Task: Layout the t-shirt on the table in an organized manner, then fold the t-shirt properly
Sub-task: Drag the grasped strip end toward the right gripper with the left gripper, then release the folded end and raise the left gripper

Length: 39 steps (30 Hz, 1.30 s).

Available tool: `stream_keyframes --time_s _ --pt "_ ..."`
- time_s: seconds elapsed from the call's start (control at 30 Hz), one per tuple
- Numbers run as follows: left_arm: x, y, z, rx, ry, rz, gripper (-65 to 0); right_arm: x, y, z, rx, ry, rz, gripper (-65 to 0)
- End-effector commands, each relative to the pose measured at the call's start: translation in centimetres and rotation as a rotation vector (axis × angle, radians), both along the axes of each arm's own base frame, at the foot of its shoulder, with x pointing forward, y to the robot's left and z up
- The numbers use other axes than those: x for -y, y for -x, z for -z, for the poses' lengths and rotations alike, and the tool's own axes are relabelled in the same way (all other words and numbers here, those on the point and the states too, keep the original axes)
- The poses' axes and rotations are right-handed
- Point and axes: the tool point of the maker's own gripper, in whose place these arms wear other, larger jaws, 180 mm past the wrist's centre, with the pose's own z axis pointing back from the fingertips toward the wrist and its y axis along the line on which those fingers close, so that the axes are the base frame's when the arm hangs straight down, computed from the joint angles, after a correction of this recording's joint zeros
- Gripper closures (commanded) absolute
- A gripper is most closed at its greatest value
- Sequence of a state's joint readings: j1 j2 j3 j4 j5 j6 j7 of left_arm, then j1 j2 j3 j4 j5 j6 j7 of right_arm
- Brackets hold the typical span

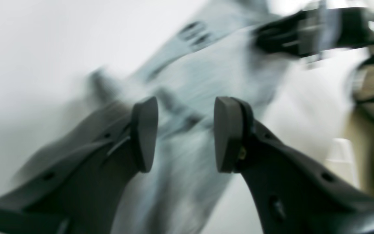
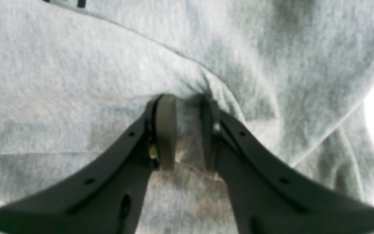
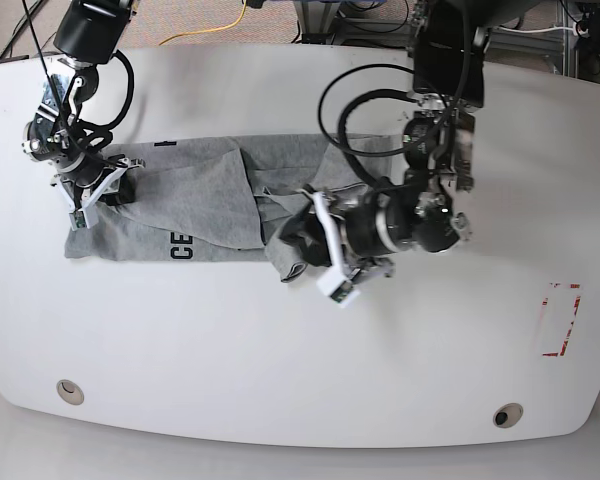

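The heather-grey t-shirt (image 3: pixel 205 200) lies rumpled across the middle-left of the white table (image 3: pixel 280 370), with black lettering near its front hem. On the base view's left, my right gripper (image 3: pixel 102 190) is shut on the shirt's end; in the right wrist view its jaws (image 2: pixel 188 130) pinch a fold of grey fabric (image 2: pixel 76 81). My left gripper (image 3: pixel 315 245) hovers at the bunched right end of the shirt. The blurred left wrist view shows its fingers (image 1: pixel 186 135) open, nothing between them, and the t-shirt (image 1: pixel 213 74) beyond.
A red tape rectangle (image 3: pixel 560 320) marks the table's right side. Two metal grommets (image 3: pixel 70 390) (image 3: pixel 507 413) sit near the front edge. Black cables (image 3: pixel 350 100) loop above the shirt from the left arm. A blurred dark arm part (image 1: pixel 304 29) crosses the left wrist view's top right.
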State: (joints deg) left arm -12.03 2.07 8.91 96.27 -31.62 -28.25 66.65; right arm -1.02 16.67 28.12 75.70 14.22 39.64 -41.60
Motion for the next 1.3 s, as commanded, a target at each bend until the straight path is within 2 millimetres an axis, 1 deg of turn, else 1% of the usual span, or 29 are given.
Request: stream_keyframes --time_s 0.0,0.03,0.07,0.1,0.17,0.27,0.43,0.47,0.5,0.53,0.63,0.67,0.73,0.8,0.93,0.97,1.0,1.13,1.27 --pt "-4.1 -2.2 -1.0 0.069 -0.010 -0.095 -26.4 0.2 2.1 1.7 -0.122 0.042 -0.027 -13.2" --pt "-4.6 -2.4 -1.0 0.072 -0.014 -0.107 -26.4 0.2 2.1 1.7 -0.122 0.042 -0.027 -13.2" --pt "-5.6 -2.6 -0.6 0.072 -0.021 -0.126 -26.4 0.2 2.1 1.7 -0.122 0.042 -0.026 -13.2" --pt "-6.4 -2.5 0.1 0.057 -0.031 -0.138 -26.2 0.2 2.1 1.7 -0.122 0.042 -0.026 -13.2" --pt "-7.2 -2.5 1.0 0.037 -0.037 -0.155 -26.2 0.2 2.1 1.7 -0.122 0.042 -0.026 -13.2" --pt "-7.3 -2.5 1.8 0.015 -0.033 -0.162 -26.2 0.2 2.1 1.7 -0.122 0.042 -0.026 -13.2" --pt "-7.5 -2.3 4.5 -0.026 -0.092 -0.166 -26.2 0.0 2.1 1.8 -0.122 0.037 -0.026 -13.2" --pt "-7.3 -2.1 5.2 -0.036 -0.115 -0.156 -26.2 -0.3 2.1 1.9 -0.121 0.030 -0.024 -13.2" --pt "-7.1 -2.0 5.4 -0.039 -0.121 -0.151 -26.2 -0.4 2.1 1.9 -0.121 0.027 -0.023 -13.2" --pt "-6.2 -1.8 5.9 -0.042 -0.132 -0.134 -26.2 -0.5 2.1 2.0 -0.120 0.022 -0.021 -13.2" --pt "-4.9 -1.3 6.1 -0.046 -0.138 -0.107 -26.2 -0.5 2.1 2.0 -0.120 0.022 -0.021 -13.2" --pt "-4.7 -1.2 6.1 -0.044 -0.139 -0.101 -26.2 -0.6 2.1 2.0 -0.120 0.020 -0.021 -13.2" --pt "-4.2 -0.2 6.3 -0.052 -0.150 -0.079 -26.2 -0.7 2.1 2.0 -0.120 0.019 -0.021 -13.2" --pt "-3.6 0.4 6.2 -0.048 -0.151 -0.058 -26.2 -0.7 2.1 2.0 -0.120 0.017 -0.021 -13.2" --pt "-1.4 1.5 5.5 -0.019 -0.148 0.010 -26.2 -0.8 2.1 2.0 -0.120 0.016 -0.021 -13.2" --pt "-1.2 1.7 5.4 -0.016 -0.150 0.020 -26.2 -0.8 2.1 2.0 -0.120 0.016 -0.021 -13.2" --pt "-0.7 2.4 5.6 -0.024 -0.159 0.043 -26.2 -0.8 2.1 2.0 -0.120 0.016 -0.021 -13.2" --pt "0.4 3.6 5.8 -0.029 -0.170 0.090 -26.2 -0.8 2.1 2.0 -0.119 0.016 -0.021 -13.2" --pt "2.4 4.9 5.3 -0.018 -0.148 0.162 -26.2 -0.8 2.1 2.0 -0.119 0.016 -0.021 -13.2"
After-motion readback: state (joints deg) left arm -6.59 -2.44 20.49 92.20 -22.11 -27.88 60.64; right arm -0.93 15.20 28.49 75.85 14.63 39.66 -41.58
